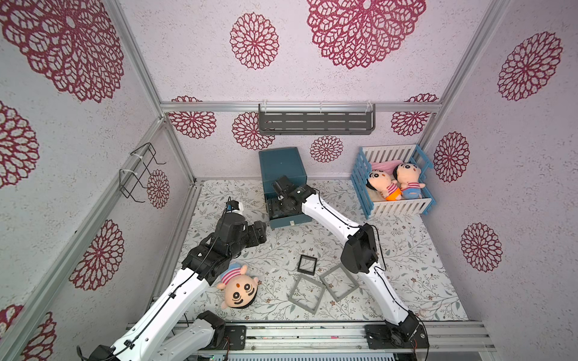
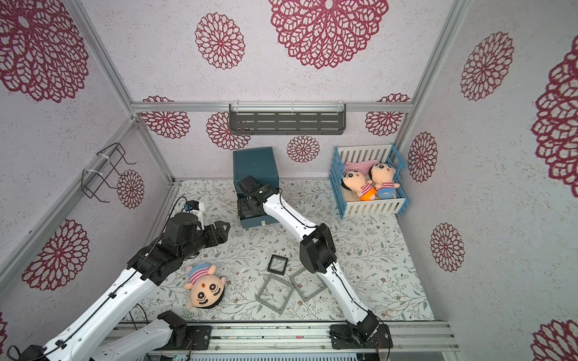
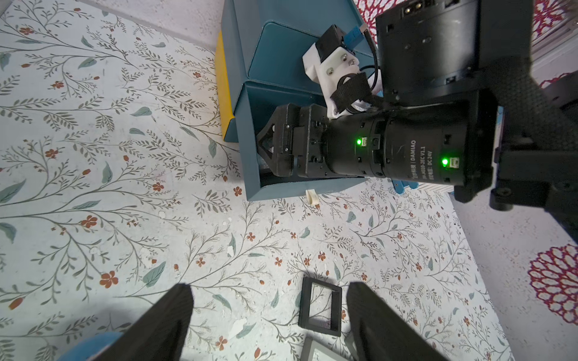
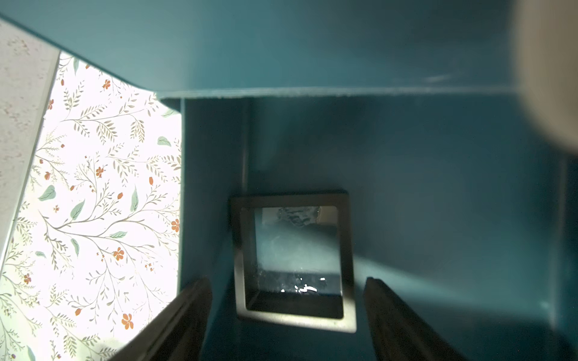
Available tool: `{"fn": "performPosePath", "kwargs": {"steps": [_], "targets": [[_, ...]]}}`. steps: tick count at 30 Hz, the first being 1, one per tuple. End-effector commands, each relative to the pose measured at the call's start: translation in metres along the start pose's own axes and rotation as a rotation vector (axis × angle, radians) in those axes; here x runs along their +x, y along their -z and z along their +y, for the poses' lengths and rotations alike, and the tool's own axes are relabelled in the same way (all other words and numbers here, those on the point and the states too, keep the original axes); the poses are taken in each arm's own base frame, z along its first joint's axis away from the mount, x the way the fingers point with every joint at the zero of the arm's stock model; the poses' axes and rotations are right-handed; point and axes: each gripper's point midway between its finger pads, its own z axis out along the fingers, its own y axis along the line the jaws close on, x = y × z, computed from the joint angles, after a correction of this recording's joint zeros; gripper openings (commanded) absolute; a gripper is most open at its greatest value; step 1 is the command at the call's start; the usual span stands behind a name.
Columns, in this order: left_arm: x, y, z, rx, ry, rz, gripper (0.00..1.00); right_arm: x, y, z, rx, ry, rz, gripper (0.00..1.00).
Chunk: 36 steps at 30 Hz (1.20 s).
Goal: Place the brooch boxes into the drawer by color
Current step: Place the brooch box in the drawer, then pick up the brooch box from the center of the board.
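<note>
My right gripper (image 4: 286,281) sits inside the open drawer (image 4: 438,203), jaws wide, a dark box (image 4: 294,256) lying loose between them. My left gripper (image 3: 269,286) is wide and empty over the mat (image 3: 125,187).

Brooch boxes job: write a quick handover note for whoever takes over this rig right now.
Left gripper: open, empty, above the floral tablecloth beside the dark teal cabinet.
Right gripper: open, empty, reaching into the cabinet's pulled-out drawer.
Done: a small dark square frame lies in that drawer, between the open jaws, untouched.
Out on the cloth: one small black square frame and two larger grey square frames.
Beige frames: not in view, probably already stowed; check.
Left: likely the black frame joins its match, then the greys get their own drawer.
</note>
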Motion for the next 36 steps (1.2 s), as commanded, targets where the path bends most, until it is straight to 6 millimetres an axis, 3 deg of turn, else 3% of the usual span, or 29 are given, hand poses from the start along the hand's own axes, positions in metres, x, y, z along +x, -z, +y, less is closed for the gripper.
{"fn": "performPosePath", "kwargs": {"steps": [1, 6, 17, 25, 32, 36], "targets": [[0.002, -0.002, -0.003, 0.026, -0.01, 0.006, 0.84, -0.051, 0.072, 0.011, -0.036, -0.018, -0.185, 0.82], [0.007, 0.003, -0.005, 0.059, -0.024, 0.002, 0.84, -0.052, 0.106, 0.018, 0.005, -0.034, -0.248, 0.82], [0.044, 0.013, -0.006, 0.102, -0.063, 0.027, 0.84, 0.002, 0.148, 0.016, 0.01, -0.156, -0.3, 0.83], [0.078, 0.019, 0.003, 0.079, -0.108, 0.045, 0.84, 0.084, 0.141, -0.006, 0.007, -0.26, -0.235, 0.85], [0.106, 0.019, 0.012, 0.064, -0.127, 0.085, 0.84, 0.157, 0.115, -0.02, 0.039, -0.324, -0.087, 0.91], [0.113, 0.021, 0.01, 0.067, -0.147, 0.093, 0.84, 0.186, 0.1, -0.027, 0.063, -0.365, -0.017, 0.95]]}}
